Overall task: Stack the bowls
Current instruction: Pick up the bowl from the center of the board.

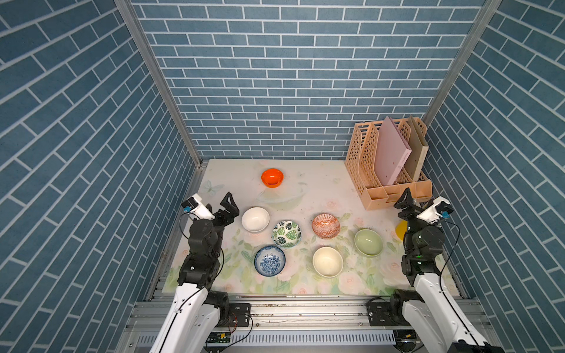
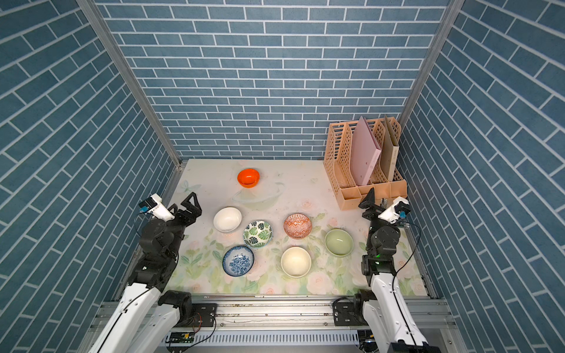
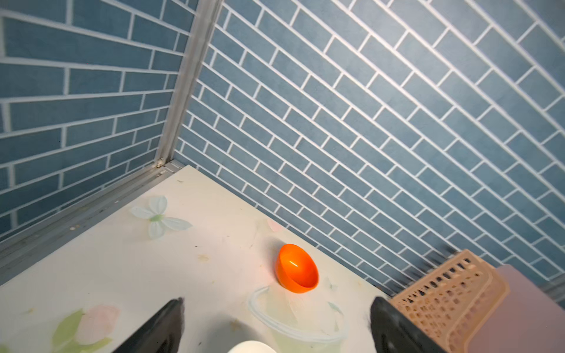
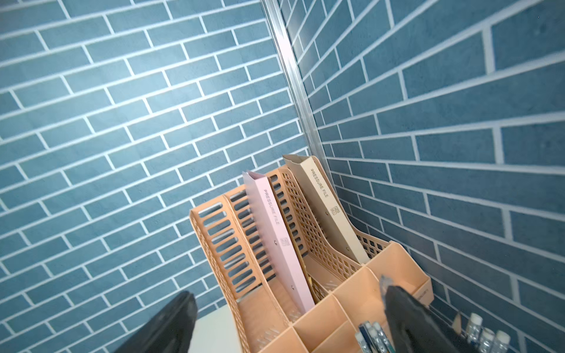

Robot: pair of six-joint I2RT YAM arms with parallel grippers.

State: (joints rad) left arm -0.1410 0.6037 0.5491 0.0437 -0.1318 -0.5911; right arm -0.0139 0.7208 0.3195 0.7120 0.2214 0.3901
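Eight empty bowls [image 1: 286,233] lie unstacked on the bench [image 1: 318,189]; rack [image 1: 363,152] at two o'clock holds two folders [image 1: 391,149]. Both jaws gape, empty.

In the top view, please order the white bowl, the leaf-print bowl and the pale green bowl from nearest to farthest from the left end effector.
1. White bowl, just beside the left end effector.
2. Leaf-print bowl, mid-table.
3. Pale green bowl, on the robot's right side.

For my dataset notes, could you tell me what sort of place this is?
Probably a staged robot test cell: printed blue-brick wall panels, aluminium frame posts, and a metal mounting rail.
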